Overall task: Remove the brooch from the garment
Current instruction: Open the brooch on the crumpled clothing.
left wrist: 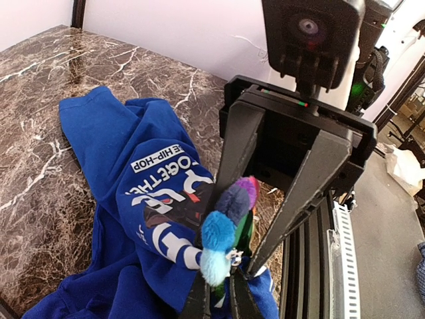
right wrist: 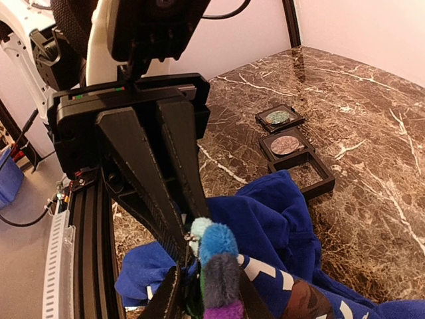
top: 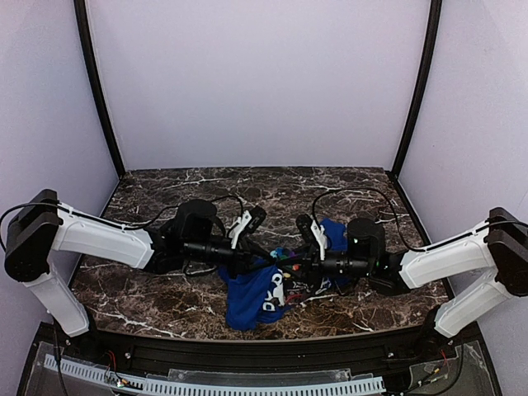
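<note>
Tight quarters: left end effector (right wrist: 188,240) clamped shut at the brooch (left wrist: 222,226); right end effector (left wrist: 234,244) part-open around it, grip unclear, garment (left wrist: 133,159) beneath.

The garment (left wrist: 133,173) ran off the bottom edge of both wrist views, and its folds hid part of the white print (left wrist: 163,158). Over the garment, the brooch (left wrist: 222,226) covered the fingertips of the right gripper (left wrist: 242,264), so whether they met could not be told. What the closed tips of the left gripper (right wrist: 189,239) pinched there was hidden too. In the top view the brooch was only a coloured speck on the garment. Beyond the garment, the contents of the dark trays (right wrist: 287,143) were too small to tell.
</note>
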Robot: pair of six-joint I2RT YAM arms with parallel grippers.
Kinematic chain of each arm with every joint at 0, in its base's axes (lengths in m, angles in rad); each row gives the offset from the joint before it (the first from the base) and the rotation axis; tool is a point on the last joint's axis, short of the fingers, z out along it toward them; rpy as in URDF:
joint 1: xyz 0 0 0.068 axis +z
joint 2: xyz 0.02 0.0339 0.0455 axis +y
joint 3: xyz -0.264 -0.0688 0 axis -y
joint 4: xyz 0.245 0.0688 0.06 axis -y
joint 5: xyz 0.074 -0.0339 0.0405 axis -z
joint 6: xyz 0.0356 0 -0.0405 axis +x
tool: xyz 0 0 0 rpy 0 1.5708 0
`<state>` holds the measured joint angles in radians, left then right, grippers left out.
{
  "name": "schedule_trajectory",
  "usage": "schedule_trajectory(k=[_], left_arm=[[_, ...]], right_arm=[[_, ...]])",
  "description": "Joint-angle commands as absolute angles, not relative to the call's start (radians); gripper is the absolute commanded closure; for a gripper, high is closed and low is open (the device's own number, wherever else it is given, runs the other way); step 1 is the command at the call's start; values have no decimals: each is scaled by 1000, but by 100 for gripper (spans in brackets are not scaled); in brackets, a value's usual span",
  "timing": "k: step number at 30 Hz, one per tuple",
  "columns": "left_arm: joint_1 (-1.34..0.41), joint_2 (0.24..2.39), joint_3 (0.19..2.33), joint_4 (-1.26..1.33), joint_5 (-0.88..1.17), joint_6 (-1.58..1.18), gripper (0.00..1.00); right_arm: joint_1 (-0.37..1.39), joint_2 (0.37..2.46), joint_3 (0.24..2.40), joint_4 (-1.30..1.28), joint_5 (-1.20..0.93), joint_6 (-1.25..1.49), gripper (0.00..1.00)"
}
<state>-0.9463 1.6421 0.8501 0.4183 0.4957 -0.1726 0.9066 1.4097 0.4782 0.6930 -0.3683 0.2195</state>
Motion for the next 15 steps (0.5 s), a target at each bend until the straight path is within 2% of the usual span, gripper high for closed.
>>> schedule_trajectory(k=[1, 15], left_arm=[[-951, 1620, 874, 416, 506, -171, 99], [-951, 1610, 869, 404, 540, -138, 99]], right_arm=[[910, 1428, 501, 687, -320, 216, 80], [907, 1431, 514, 670, -341, 226, 92]])
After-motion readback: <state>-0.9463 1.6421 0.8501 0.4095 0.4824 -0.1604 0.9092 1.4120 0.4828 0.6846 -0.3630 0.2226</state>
